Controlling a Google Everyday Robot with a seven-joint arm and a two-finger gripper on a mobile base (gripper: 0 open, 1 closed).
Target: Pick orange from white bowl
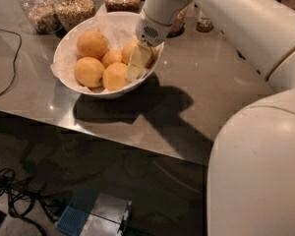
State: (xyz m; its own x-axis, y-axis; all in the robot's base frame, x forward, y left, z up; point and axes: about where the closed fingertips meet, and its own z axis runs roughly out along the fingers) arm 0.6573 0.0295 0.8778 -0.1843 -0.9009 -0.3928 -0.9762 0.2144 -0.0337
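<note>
Five oranges (89, 72), one white bowl (83, 89), one pincer (136, 68) inside it, three jars (74, 8) in clear view

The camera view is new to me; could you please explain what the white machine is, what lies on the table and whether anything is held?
There is one picture, looking down at a grey table. The white shapes on the right are a robot: its body in front and its one arm reaching left. At the arm's end is the gripper, the part that grasps. It is down inside the right side of a white bowl lined with paper, among five oranges. Whether it grips one cannot be told. Behind the bowl stand jars of dry food, and a cable lies at the left.
</note>
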